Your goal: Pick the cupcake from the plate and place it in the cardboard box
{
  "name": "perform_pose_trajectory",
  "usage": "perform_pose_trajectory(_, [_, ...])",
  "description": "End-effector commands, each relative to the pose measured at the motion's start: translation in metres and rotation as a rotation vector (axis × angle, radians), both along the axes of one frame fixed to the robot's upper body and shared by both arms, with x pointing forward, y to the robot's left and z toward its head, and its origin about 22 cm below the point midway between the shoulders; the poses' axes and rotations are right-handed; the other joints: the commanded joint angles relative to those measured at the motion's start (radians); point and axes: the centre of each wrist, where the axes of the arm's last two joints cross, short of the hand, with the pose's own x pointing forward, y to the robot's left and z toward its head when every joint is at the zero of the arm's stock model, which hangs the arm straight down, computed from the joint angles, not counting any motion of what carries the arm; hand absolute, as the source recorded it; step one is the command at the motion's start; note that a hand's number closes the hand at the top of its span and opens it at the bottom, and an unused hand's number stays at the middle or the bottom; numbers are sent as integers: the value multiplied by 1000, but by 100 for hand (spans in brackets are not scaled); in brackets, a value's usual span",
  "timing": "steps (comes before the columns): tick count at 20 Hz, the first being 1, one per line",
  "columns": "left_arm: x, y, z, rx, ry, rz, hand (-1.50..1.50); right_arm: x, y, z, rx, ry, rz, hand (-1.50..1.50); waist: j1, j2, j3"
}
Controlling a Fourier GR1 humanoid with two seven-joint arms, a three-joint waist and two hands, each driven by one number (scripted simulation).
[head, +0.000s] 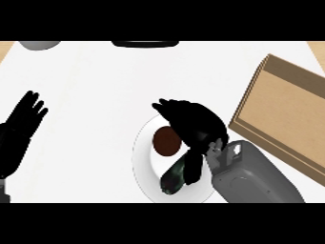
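Observation:
A white plate (145,164) lies on the white counter at centre right. On it sits the cupcake (166,141), seen from above as a dark brown round, with a dark green oblong thing (174,178) just below it. My right hand (193,121) hangs over the plate's upper right, its fingers curved down beside and partly over the cupcake; whether they touch it is hidden. The cardboard box (291,119) stands to the right, tilted, brown. My left hand (17,126) rests open at the left edge, fingers up.
A grey round object (39,45) and a black object (145,44) sit at the counter's far edge. Wooden surface shows at the top corners. My grey right forearm (253,176) covers the plate's right rim.

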Motion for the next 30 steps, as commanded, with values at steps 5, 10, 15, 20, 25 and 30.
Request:
perform_pose_trajectory(5, [-5, 5, -13, -8, 1, -1, 0, 5, -11, -24, 0, -10, 18, -150, 0, 1, 0])
perform_pose_trajectory(10, [-7, 4, 0, -12, 4, 19, 0, -14, 6, -20, 36, -32, 26, -150, -1, -1, 0])
perform_pose_trajectory(15, [17, -6, 4, -5, -13, -2, 0, -2, 10, -28, 8, -64, 44, -150, -3, 0, 0])
perform_pose_trajectory(20, [1, 10, 7, 14, -7, -1, 0, 1, 25, -34, -55, -37, 52, -150, 1, 0, 0])
perform_pose_trajectory(25, [-4, -2, 16, 1, -8, 6, 0, -16, 35, -50, -69, -36, 25, -150, 1, 0, 0])
perform_pose_trajectory(30, [-5, 3, 0, 11, 7, 1, 0, -7, 37, -62, -100, -27, 7, -150, 2, 0, 0])
